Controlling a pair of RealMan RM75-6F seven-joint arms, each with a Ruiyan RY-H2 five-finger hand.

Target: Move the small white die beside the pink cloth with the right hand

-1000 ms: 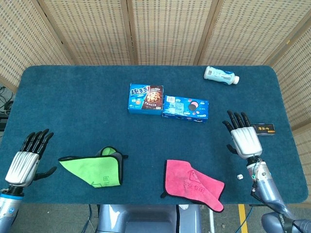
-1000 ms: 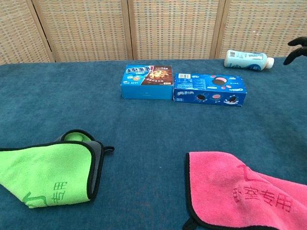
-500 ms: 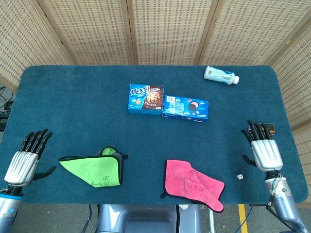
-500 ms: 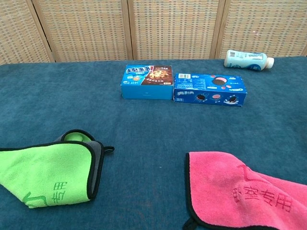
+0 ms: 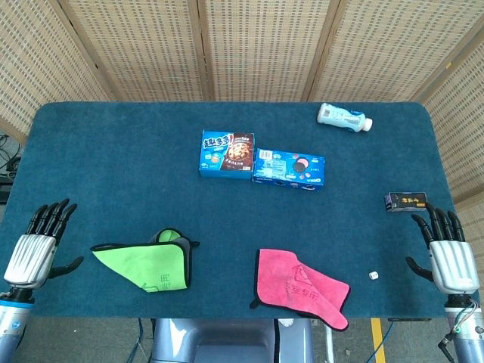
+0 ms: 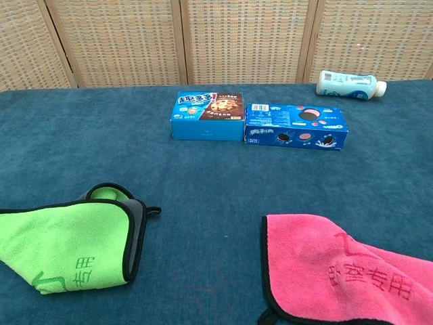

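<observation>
Nearest us, our right robot hand (image 5: pixel 451 255) sits at the desk's (image 5: pixel 113 166) near right corner, fingers spread and holding nothing; our left robot hand (image 5: pixel 34 248) does the same at the near left corner. The small white die (image 5: pixel 373 275) lies near the front edge, just beside the pink cloth (image 5: pixel 301 287) and apart from our right robot hand. A green cloth (image 5: pixel 148 262) lies front left. Farther back we see two blue snack boxes (image 5: pixel 261 160) mid-desk and a white bottle (image 5: pixel 344 117) near the far edge.

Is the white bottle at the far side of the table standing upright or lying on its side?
Lying on its side. The white bottle rests lengthwise on the table, cap pointing right.
</observation>
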